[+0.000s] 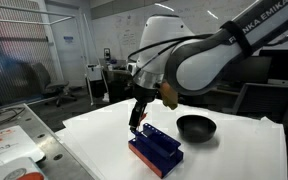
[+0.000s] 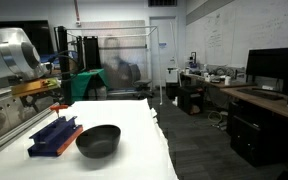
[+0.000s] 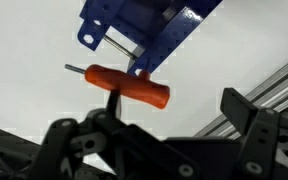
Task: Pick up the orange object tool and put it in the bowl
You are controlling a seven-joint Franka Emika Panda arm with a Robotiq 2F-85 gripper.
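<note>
The orange tool (image 3: 129,85) shows in the wrist view as a slim orange-red bar with a short metal tip, lying crosswise just below the dark blue rack (image 3: 134,28). My gripper (image 3: 179,105) is open. One finger is right at the tool and the other is far to the side, with nothing clamped between them. In both exterior views the gripper (image 1: 136,118) (image 2: 62,106) hangs over one end of the rack (image 1: 154,150) (image 2: 54,135). The black bowl (image 1: 196,126) (image 2: 98,140) stands on the white table beside the rack, apart from the gripper.
The white table (image 1: 234,155) ends in a metal rail (image 3: 269,85) close to the gripper. A side bench with red-marked papers (image 1: 9,150) stands next to the table. Desks, monitors and chairs (image 2: 264,75) fill the room behind.
</note>
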